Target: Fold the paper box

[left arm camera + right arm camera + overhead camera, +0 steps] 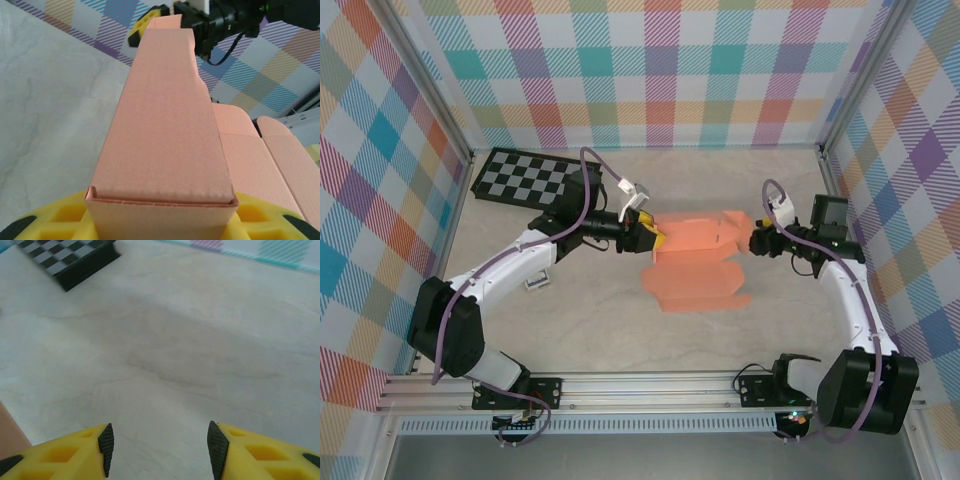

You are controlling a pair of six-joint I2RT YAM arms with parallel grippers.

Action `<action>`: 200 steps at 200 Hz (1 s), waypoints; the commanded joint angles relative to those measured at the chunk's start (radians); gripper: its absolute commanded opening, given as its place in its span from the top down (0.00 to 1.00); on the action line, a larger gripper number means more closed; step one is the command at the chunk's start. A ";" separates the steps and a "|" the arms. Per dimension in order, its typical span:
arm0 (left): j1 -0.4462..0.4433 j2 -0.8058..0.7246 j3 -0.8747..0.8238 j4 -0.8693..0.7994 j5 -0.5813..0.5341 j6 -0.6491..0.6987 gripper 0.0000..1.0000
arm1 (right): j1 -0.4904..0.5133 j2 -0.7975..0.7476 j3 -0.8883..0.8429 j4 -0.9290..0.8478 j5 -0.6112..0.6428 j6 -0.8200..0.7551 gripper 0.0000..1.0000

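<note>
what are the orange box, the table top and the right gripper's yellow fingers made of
Paper box: thin card, matte and faintly ribbed; its cut edge shows a layered sheet. Table: smooth, pale, marble-veined surface, likely laminate or printed sheet rather than stone. Right gripper fingers: yellow, matte, with moulded hollow cells, probably plastic; black textured pads, perhaps rubber.

From my left wrist, the salmon-orange card paper box (165, 125) hides the pads of my left gripper (161, 220) and runs off the bottom edge. My right wrist view cuts the black-and-grey checkerboard panel (70, 257) at the top. A small white object (535, 283) beside my left arm is too small to identify.
</note>
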 commanded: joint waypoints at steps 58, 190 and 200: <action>0.008 0.000 0.049 0.015 0.034 -0.013 0.79 | 0.051 -0.061 -0.028 -0.083 -0.342 -0.173 0.46; 0.008 0.026 0.015 0.039 0.039 -0.004 0.79 | 0.095 -0.082 -0.083 0.074 -0.427 -0.028 0.40; 0.007 0.029 0.012 0.038 0.034 0.002 0.79 | 0.095 -0.081 -0.076 0.055 -0.454 -0.044 0.38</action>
